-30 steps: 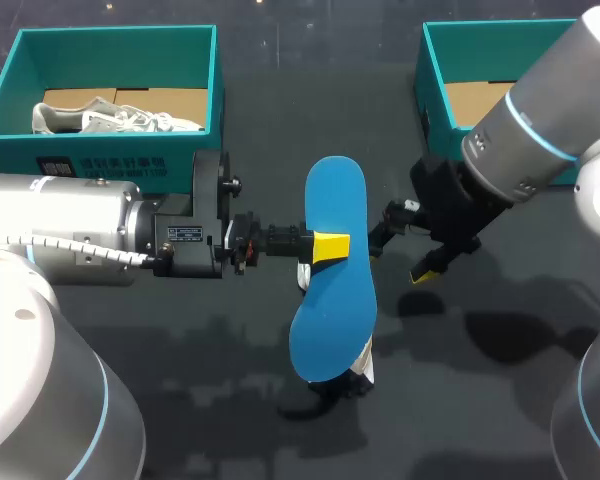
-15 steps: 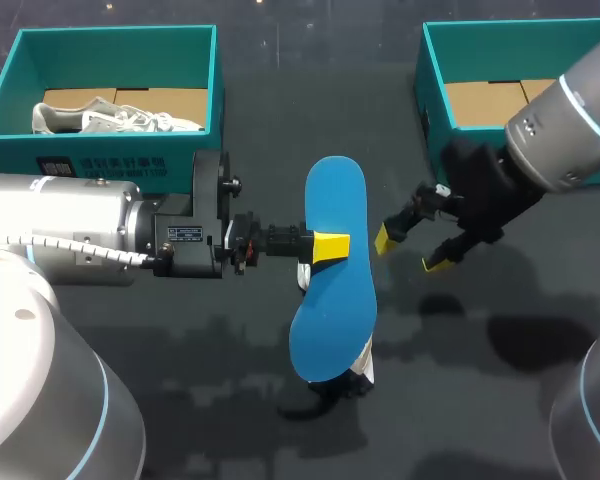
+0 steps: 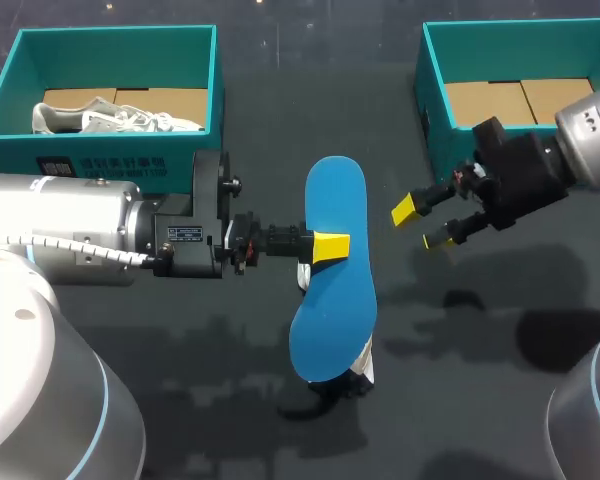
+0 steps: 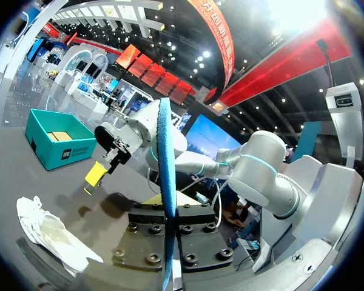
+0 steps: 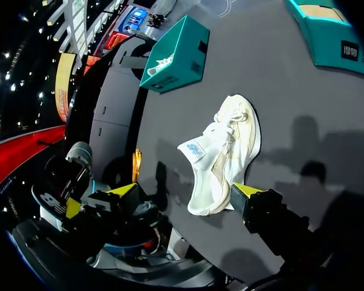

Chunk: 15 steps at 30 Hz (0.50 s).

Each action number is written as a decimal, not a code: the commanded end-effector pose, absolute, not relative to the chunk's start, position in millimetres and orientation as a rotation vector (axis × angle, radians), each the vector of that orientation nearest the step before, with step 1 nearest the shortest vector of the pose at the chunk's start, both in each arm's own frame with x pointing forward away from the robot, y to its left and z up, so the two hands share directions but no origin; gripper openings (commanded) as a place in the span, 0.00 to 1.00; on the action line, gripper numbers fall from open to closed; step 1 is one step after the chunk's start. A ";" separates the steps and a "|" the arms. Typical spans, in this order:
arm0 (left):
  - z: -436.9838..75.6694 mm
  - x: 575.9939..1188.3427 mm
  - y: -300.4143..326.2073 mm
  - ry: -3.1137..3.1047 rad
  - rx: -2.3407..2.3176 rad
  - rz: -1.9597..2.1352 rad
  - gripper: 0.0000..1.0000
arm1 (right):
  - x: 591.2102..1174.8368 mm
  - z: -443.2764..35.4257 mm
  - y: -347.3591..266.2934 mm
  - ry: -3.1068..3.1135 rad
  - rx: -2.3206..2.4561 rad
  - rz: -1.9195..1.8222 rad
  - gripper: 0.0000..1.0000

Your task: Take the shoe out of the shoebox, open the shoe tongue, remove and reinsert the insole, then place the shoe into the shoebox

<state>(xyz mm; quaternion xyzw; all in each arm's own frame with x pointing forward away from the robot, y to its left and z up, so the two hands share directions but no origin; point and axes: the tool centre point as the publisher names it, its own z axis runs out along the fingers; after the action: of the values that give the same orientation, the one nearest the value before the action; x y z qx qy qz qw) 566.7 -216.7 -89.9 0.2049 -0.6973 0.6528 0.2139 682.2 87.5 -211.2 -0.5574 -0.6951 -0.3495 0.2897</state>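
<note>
My left gripper [image 3: 328, 245] is shut on a blue insole [image 3: 335, 300], held flat above the table's middle. In the left wrist view the insole [image 4: 165, 157] stands edge-on, clamped between the fingers. A white shoe [image 3: 366, 368] lies on the table under the insole, mostly hidden by it; the right wrist view shows the whole shoe [image 5: 227, 151] standing on its sole. My right gripper [image 3: 421, 225] hangs open and empty to the right of the insole, near the right shoebox [image 3: 430, 75]. The shoe [image 4: 48, 233] also shows beside my left gripper [image 4: 168, 227].
A teal shoebox [image 3: 115, 150] at the back left holds another white shoe [image 3: 115, 118]. The teal box at the back right shows only its cardboard floor [image 3: 500, 98]. Dark table surface lies in front of and beside the shoe.
My right gripper has drawn away from the insole, rightward and a little back toward the right box, staying open. The left gripper and insole have not moved.
</note>
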 end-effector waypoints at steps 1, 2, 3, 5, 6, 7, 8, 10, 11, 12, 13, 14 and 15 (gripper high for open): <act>-91.1 564.3 -217.2 -1.934 0.572 1.815 0.00 | 673.8 -211.4 84.1 -1.848 -1.503 -0.962 1.00; -91.1 564.3 -217.2 -1.934 0.572 1.815 0.00 | 673.8 -211.4 84.1 -1.848 -1.503 -0.962 1.00; -91.1 564.3 -217.2 -1.934 0.572 1.815 0.00 | 673.8 -211.4 84.1 -1.848 -1.503 -0.962 1.00; -91.1 564.3 -217.2 -1.934 0.572 1.815 0.00 | 677.0 -211.0 86.4 -1.810 -1.468 -0.969 1.00; -91.1 564.3 -217.2 -1.934 0.572 1.815 0.00 | 679.4 -208.9 88.1 -1.748 -1.438 -1.001 1.00; -91.1 564.3 -217.2 -1.934 0.572 1.815 0.00 | 681.0 -206.2 89.0 -1.727 -1.427 -1.027 1.00; -91.1 564.3 -217.2 -1.934 0.572 1.815 0.00 | 681.3 -203.8 89.6 -1.729 -1.430 -1.032 1.00; -91.1 564.3 -217.2 -1.934 0.572 1.815 0.00 | 683.5 -197.0 93.4 -1.687 -1.401 -1.055 1.00; -91.1 564.3 -217.2 -1.934 0.572 1.815 0.00 | 684.1 -195.1 94.5 -1.679 -1.397 -1.057 1.00; -91.1 564.3 -217.2 -1.934 0.572 1.815 0.00 | 685.5 -191.3 97.8 -1.668 -1.389 -1.053 1.00; -91.1 564.3 -217.2 -1.934 0.572 1.815 0.00 | 686.0 -188.7 99.6 -1.649 -1.376 -1.071 1.00; -91.1 564.3 -217.2 -1.934 0.572 1.815 0.00 | 686.3 -187.6 100.4 -1.628 -1.369 -1.084 1.00; -91.1 564.3 -217.2 -1.934 0.572 1.815 0.00 | 686.4 -185.9 101.3 -1.619 -1.364 -1.093 1.00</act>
<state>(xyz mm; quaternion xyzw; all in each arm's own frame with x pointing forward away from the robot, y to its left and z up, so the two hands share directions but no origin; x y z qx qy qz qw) 566.7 -216.7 -89.9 0.2049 -0.6973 0.6528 0.2139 683.2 96.7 -182.2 -0.5373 -0.6356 -0.4186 0.3635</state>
